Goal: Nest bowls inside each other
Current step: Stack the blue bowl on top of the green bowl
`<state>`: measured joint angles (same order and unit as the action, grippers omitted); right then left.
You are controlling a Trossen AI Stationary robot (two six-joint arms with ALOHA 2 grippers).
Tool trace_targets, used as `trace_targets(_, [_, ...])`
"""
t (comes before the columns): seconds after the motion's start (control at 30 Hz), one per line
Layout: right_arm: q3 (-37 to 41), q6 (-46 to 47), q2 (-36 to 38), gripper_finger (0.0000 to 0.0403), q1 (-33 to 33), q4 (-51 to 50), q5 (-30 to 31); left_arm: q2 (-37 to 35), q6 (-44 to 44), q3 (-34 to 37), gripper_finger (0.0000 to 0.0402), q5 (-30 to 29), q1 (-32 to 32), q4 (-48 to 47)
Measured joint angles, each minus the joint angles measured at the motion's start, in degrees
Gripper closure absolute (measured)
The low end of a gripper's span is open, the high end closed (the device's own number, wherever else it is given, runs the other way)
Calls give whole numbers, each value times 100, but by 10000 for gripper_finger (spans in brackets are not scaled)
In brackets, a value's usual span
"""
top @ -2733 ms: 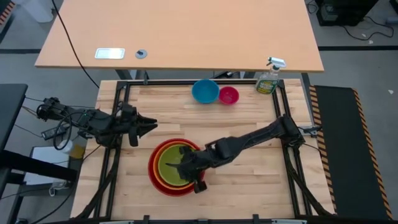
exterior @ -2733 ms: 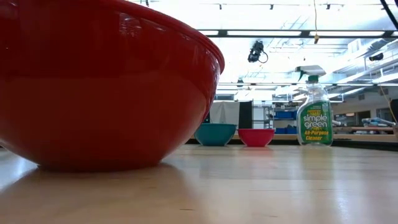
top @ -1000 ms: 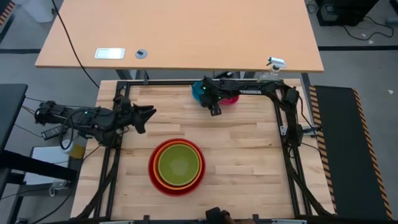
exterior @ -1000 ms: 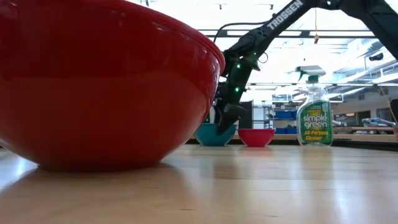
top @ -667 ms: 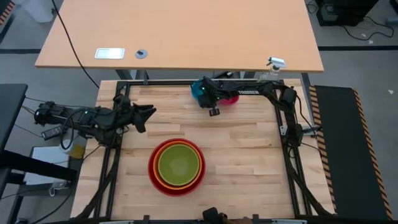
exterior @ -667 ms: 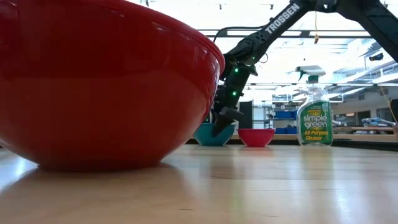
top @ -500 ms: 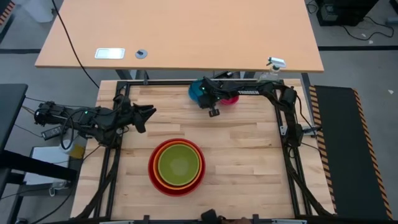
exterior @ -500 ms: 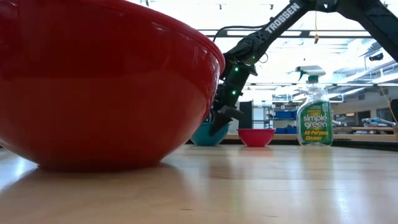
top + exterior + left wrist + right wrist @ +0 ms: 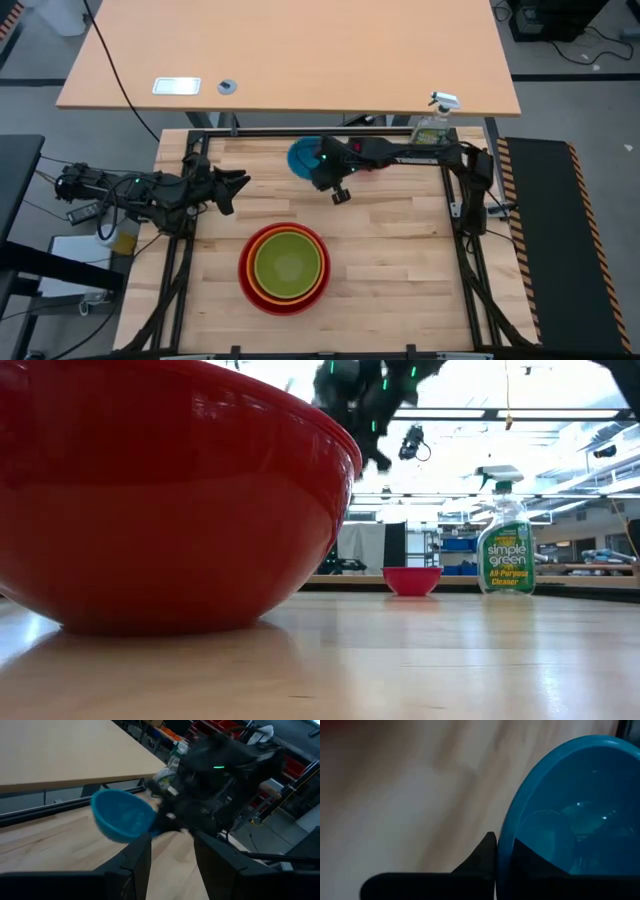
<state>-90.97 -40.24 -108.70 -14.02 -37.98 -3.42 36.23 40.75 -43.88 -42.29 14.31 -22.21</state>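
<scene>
The blue bowl (image 9: 300, 157) hangs tilted above the table's far middle, with my right gripper (image 9: 320, 168) shut on it; the left wrist view shows the blue bowl (image 9: 121, 815) clear of the wood. The pink bowl (image 9: 412, 580) rests on its base at the far edge, mostly under my right arm in the high view. The green bowl (image 9: 288, 263) sits inside the orange bowl (image 9: 257, 247), which sits in the red bowl (image 9: 247, 285), near the table's front middle. My left gripper (image 9: 238, 180) waits open at the left side. My right gripper holds the blue bowl by its rim (image 9: 501, 851), one finger inside the bowl and one finger (image 9: 485, 852) outside its wall. The fingers come slanting down from the table's right. The bowl is lifted clear of the table and tilted.
A green spray bottle (image 9: 432, 127) stands at the far right corner. The big red bowl (image 9: 150, 490) fills the low view's left. Bare wood lies between the stack and the far edge and on the table's right half.
My right gripper has shut on the blue bowl's rim, then risen and moved toward the table's left and near side. The blue bowl has left its place beside the pink bowl, lifted clear and tipped. The pink bowl has stayed.
</scene>
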Motion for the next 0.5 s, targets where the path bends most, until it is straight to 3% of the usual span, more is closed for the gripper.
trace_targets(0.23, [-412,1374,244,377,919,-32,-449,-77,-1,0,249,6,0,306])
trace_targets(0.5, [-569,2063,194,376,2057,476,-244,-74,45,0,249,7,1,684])
